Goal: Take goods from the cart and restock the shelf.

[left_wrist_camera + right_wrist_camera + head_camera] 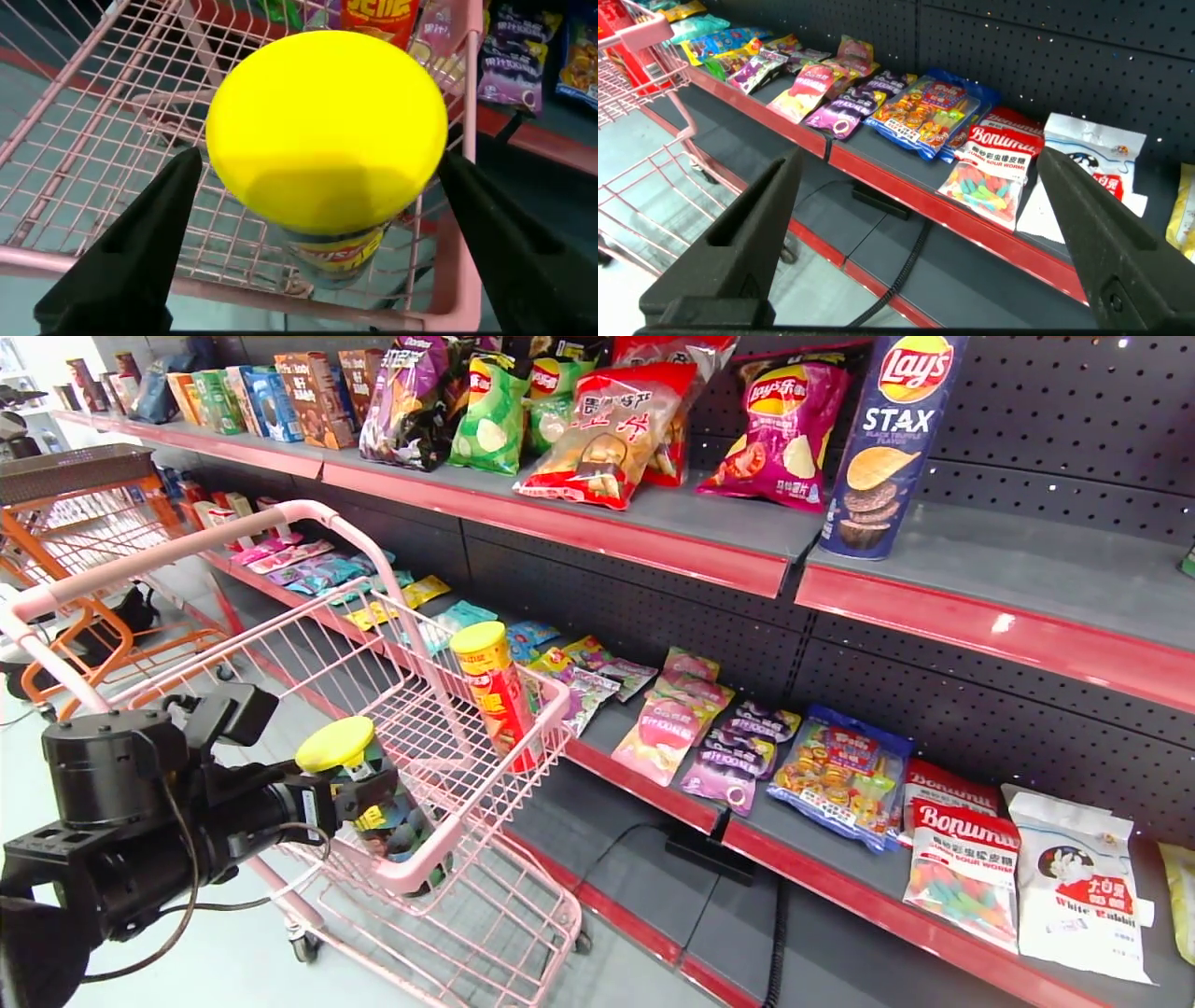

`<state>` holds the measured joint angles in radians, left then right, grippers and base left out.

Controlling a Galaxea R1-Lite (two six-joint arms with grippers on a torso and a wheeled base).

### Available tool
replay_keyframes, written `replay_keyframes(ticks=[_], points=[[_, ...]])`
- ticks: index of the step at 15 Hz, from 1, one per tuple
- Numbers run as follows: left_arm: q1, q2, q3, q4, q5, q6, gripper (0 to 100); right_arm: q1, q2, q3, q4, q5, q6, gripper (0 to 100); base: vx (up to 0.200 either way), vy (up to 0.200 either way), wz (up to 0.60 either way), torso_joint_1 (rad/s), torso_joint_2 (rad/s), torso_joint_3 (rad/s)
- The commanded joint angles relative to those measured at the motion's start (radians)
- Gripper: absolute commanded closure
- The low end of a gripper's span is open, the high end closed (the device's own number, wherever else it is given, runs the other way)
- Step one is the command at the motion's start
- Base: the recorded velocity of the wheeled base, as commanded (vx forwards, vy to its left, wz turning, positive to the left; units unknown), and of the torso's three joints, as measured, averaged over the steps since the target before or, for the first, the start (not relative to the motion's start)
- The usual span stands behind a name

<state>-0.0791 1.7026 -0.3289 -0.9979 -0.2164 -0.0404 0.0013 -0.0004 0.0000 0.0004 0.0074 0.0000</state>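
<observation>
My left gripper is open around a dark chip can with a yellow lid, upright at the near rim of the pink cart. In the left wrist view the yellow lid sits between the two black fingers. A red chip can with a yellow lid stands upright at the cart's far corner, against the wire wall. My right gripper is open and holds nothing, hanging over the floor and facing the lower shelf.
The upper shelf carries chip bags and a tall blue can, with bare grey board to its right. Candy bags lie along the lower shelf. An orange cart stands at the far left.
</observation>
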Motion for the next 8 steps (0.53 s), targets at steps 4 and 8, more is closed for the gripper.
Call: replay_keyframes(ticks=[4, 8], points=[[-0.028, 0.045, 0.001, -0.002, -0.003, 0.019, 0, 0.000, 0.000, 0.000, 0.000, 0.000, 0.000, 0, 0.000, 0.000, 0.00, 0.000, 0.00, 0.000], [-0.042, 0.092, 0.004, -0.050, -0.001, 0.024, 0, 0.000, 0.000, 0.000, 0.000, 0.000, 0.000, 0, 0.000, 0.000, 0.00, 0.000, 0.00, 0.000]])
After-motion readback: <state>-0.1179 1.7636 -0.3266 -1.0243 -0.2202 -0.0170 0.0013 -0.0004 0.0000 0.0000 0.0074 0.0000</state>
